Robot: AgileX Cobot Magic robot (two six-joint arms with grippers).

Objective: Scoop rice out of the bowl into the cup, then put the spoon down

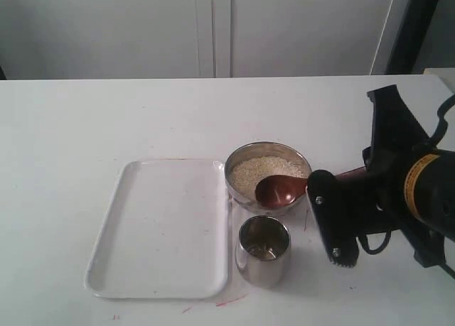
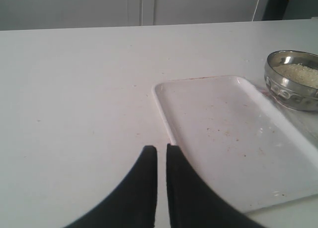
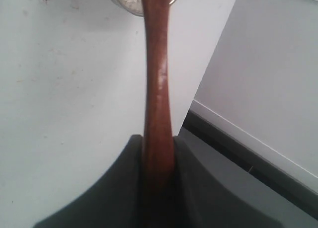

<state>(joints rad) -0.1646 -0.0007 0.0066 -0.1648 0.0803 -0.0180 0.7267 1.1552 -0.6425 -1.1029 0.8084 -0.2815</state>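
The steel bowl (image 1: 242,158) holds a pale heap of rice (image 1: 257,171). My right gripper (image 1: 353,175) is shut on the handle of the dark reddish-brown wooden spoon (image 1: 281,191). The spoon's oval end sits over the near right part of the bowl, and no grains show in it. In the right wrist view the spoon (image 3: 158,79) runs from my gripper (image 3: 158,138) up to the bowl's rim (image 3: 130,5). The small steel cup (image 1: 263,268) stands just in front of the bowl. My left gripper (image 2: 161,148) is shut on nothing, well above the table beside the tray's corner.
A white rectangular tray (image 1: 160,226) lies left of the bowl and cup, almost touching them. The left wrist view shows the same tray (image 2: 233,138) and the bowl (image 2: 293,91). Small red marks dot the white table near its front edge.
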